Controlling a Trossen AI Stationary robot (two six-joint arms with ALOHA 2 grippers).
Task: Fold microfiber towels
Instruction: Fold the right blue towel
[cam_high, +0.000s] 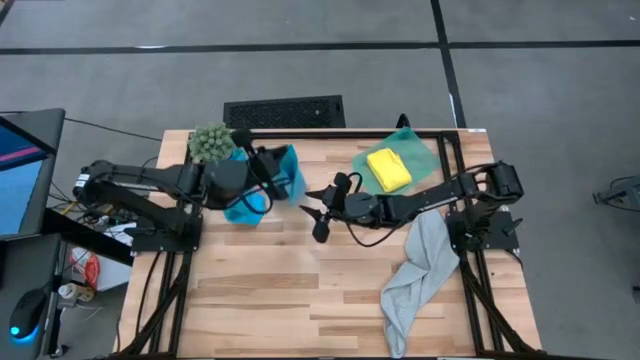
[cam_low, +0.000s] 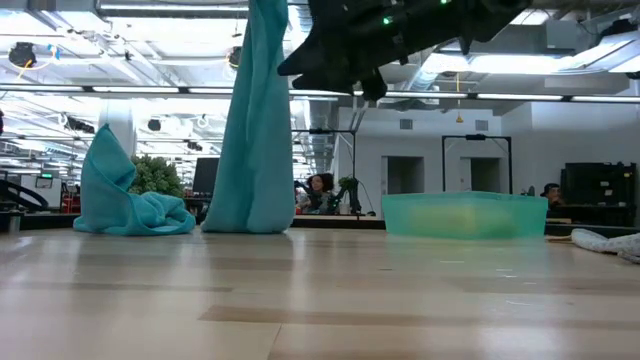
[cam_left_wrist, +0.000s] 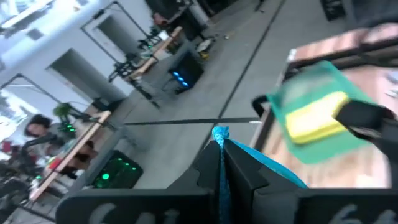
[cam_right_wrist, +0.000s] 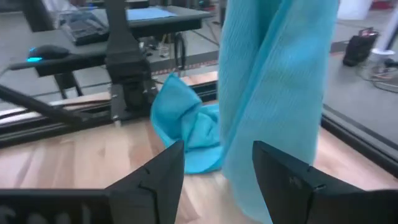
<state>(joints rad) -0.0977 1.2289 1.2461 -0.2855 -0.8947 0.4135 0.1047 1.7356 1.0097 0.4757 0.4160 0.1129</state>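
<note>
- My left fingers (cam_left_wrist: 221, 163) are pinched fully together on the top edge of a blue towel (cam_low: 257, 120), which hangs straight down, long axis vertical, its bottom end touching the bench (cam_high: 270, 290).
- My right fingers (cam_right_wrist: 217, 168) stand about half open and hold nothing, raised above the bench just beside the hanging cloth.
- A second blue towel (cam_right_wrist: 186, 127) lies crumpled on the bench just past the hanging one, near the fuzzy green plant (cam_high: 211, 142).
- The yellow towel (cam_high: 389, 168) sits folded inside the green bin (cam_high: 420, 152).
- The grey towel (cam_high: 414, 275) sprawls lengthwise along the bench's right side.
</note>
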